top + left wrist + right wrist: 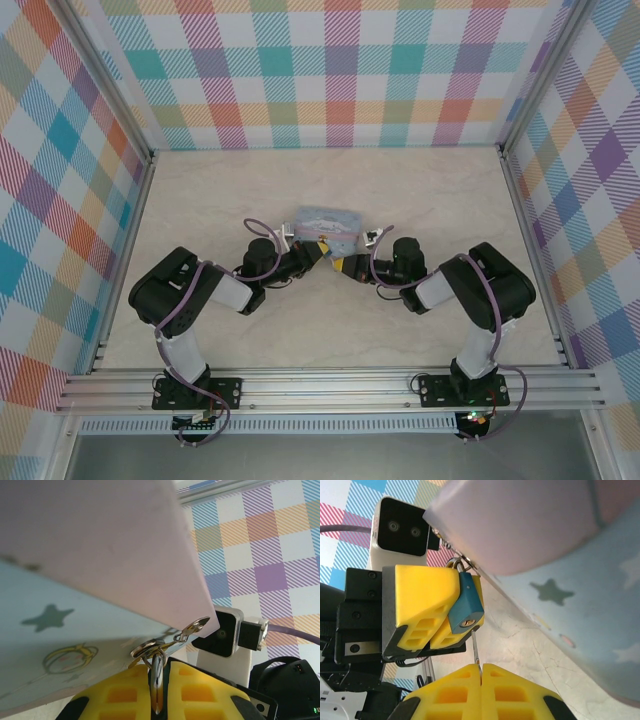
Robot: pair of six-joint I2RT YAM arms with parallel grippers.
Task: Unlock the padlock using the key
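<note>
the jaws of the right gripper [480, 666] are closed together on the key [476, 647], which stands out thin and straight beyond the yellow pads [462, 675]. its tip is just under the padlock [466, 607], close beside the keyhole in the lower face; whether it touches i cannot tell. the jaws of the left gripper [159, 666] are clamped on the padlock, and the blue body lies against one yellow pad. the shackle passes through a small metal hasp [196, 625] at the edge of the tin box [325, 220].

the tin wall is very close over both grippers, and the left gripper's pad sits just beside the keyhole, so there is little room around the key.

the right wrist view shows the blue body and the keyhole plainly. the left wrist view shows the lock edge-on, as a silvery strip between its pads, with the right arm's wrist camera [220, 632] behind it. from above, the grippers meet at the near side of the tin, in the middle of the worktop [420, 190], and they cover the padlock and key.
</note>
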